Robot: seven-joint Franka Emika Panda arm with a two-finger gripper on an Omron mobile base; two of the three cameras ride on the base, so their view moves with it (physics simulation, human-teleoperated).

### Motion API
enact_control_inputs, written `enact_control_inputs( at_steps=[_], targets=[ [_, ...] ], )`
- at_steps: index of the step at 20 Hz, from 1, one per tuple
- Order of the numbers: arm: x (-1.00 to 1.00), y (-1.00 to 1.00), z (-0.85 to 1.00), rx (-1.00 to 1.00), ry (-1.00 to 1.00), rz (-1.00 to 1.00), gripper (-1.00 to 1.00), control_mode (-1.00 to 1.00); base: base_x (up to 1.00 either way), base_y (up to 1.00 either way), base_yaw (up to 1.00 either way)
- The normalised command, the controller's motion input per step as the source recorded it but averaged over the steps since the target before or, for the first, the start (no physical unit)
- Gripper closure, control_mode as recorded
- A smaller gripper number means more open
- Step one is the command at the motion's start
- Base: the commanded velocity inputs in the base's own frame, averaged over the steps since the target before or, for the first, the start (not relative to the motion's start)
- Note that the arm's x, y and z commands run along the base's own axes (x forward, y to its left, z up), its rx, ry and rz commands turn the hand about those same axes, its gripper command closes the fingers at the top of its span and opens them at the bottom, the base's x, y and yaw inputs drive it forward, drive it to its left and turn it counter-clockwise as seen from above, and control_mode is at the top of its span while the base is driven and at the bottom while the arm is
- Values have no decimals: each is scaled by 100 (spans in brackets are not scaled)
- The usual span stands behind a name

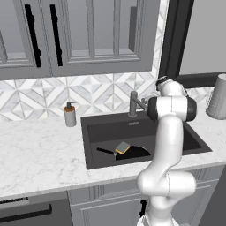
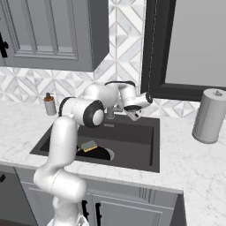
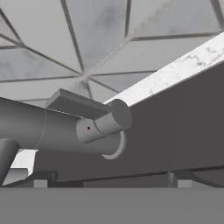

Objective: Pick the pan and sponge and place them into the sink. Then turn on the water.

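Dark sink [image 1: 194, 142]; black pan [image 1: 134, 153], yellow sponge [image 1: 122, 148] inside

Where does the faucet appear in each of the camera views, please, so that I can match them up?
Left base view: the faucet stands at the sink's back edge, centre right, beside the arm.
Right base view: the faucet is partly hidden behind the arm, just left of centre.
Hand view: the faucet lies close up, across the left half.
Shared landmark: the patterned tile wall behind it.
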Motion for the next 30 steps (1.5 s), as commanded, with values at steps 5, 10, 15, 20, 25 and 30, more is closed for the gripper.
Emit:
enact_control_inputs(
  at_steps=[5,10,15,20,25,30],
  targets=[
    [12,1,-2,0,0,0,-100,-100,0,0,0],
    [8,6,0,0,0,0,-100,-100,0,0,0],
    [3,14,-2,0,-3,0,-100,-100,0,0,0],
    [14,6,-5,0,-1,0,-100,-100,0,0,0],
    [17,0,-10,0,-1,0,-100,-100,0,0,0],
    [20,0,-11,0,-1,0,-100,-100,0,0,0]
  ],
)
